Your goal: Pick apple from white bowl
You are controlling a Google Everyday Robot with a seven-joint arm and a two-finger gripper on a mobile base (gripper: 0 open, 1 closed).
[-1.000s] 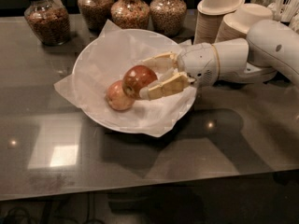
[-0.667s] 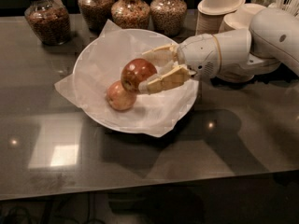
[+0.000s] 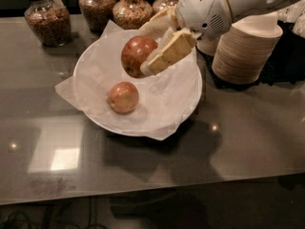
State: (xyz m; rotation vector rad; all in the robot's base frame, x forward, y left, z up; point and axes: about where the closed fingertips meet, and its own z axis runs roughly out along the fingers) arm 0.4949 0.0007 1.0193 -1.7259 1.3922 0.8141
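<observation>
Starting at the near edge, the dark glossy desk [image 3: 238, 147] carries the white bowl [image 3: 197, 87], whose crinkled paper lining [image 3: 64, 87] sticks out in corners at the left and near sides. On that paper, in the near-left part of the bowl, lies a paler apple [image 3: 123, 97], on its own and touched by nothing.

Beyond and above it hangs the apple [image 3: 136, 55], clamped in the pincer [image 3: 148, 51], which reaches in from the far right; one cream finger presses its near-right flank and the other wraps round its far side. A second ago this apple sat low in the bowl, against the paler one. Now it is raised and well apart from its neighbour, which has not shifted. I judge from this that the grasp has held and the lift is under way, so the pick is nearly done; what seems left is to carry the fruit clear of the bowl, since it hangs over the far half.

As for heading, the apple is close to round, with no long axis to speak of, and where its stem end points I cannot tell. The fingers themselves point left and towards the near side.

Further right stands a stack of beige paper bowls [image 3: 245, 51], and glass jars [image 3: 47, 18] of dry goods line the far edge
</observation>
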